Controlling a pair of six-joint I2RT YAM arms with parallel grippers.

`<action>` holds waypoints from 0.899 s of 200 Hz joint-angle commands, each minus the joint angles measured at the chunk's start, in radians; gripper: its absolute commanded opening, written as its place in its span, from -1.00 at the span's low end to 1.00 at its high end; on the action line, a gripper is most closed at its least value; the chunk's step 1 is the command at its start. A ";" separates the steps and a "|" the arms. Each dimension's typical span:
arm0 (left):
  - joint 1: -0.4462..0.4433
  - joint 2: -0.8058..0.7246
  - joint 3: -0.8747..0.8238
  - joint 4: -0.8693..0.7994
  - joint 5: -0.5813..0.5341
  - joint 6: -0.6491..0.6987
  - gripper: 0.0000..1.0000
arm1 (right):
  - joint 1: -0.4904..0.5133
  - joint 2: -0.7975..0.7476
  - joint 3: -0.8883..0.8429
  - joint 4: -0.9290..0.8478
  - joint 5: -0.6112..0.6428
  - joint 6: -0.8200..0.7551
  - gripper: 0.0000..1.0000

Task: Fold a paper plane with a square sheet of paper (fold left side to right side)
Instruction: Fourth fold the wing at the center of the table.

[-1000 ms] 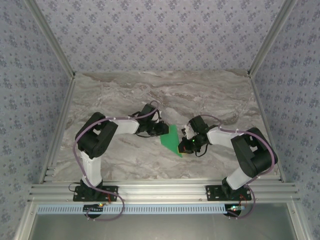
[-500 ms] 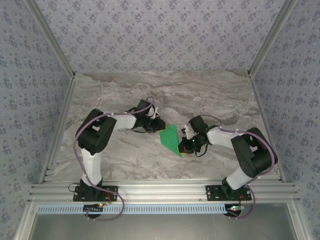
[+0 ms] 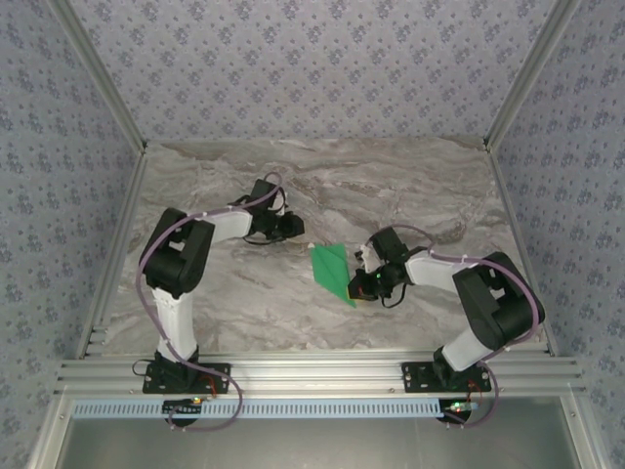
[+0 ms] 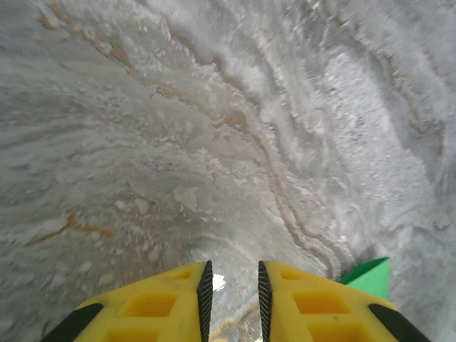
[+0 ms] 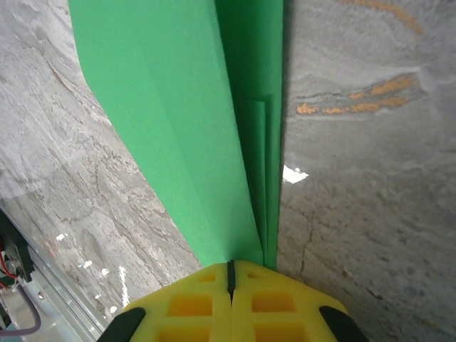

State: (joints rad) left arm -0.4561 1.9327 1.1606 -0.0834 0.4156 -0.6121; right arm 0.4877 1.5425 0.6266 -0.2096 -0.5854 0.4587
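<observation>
left arm [image 3: 178, 262]: upper link rises from its base, elbow bent, forearm reaching away and toward the centre line.
left gripper [image 3: 293, 227]: pointing to the robot's right, low over the surface; yellow fingers [image 4: 160, 303] stand parallel with a narrow gap, nothing between them.
right arm [image 3: 496, 298]: elbow folded out to the right, forearm reaching leftward, wrist turned down.
right gripper [image 3: 361, 281]: angled toward the near left, fingers [image 5: 192, 303] pressed together, pressing down on one end of the green paper [image 5: 178, 107].
</observation>
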 commanded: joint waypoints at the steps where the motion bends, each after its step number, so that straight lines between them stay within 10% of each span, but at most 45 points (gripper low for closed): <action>1: -0.009 -0.153 -0.079 0.023 -0.007 -0.025 -0.42 | 0.006 -0.056 -0.030 0.046 0.028 0.049 -0.71; 92: -0.224 -0.231 -0.311 0.270 -0.040 -0.258 -0.26 | -0.039 -0.482 -0.049 -0.061 0.290 -0.014 0.37; 180: -0.255 -0.054 -0.170 0.291 0.003 -0.277 -0.26 | -0.087 -0.609 -0.111 -0.113 0.259 -0.022 0.45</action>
State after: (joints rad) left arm -0.7025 1.8435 0.9432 0.1665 0.3965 -0.8745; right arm 0.4164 0.9512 0.5282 -0.2817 -0.3214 0.4545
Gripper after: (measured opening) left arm 0.369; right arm 0.723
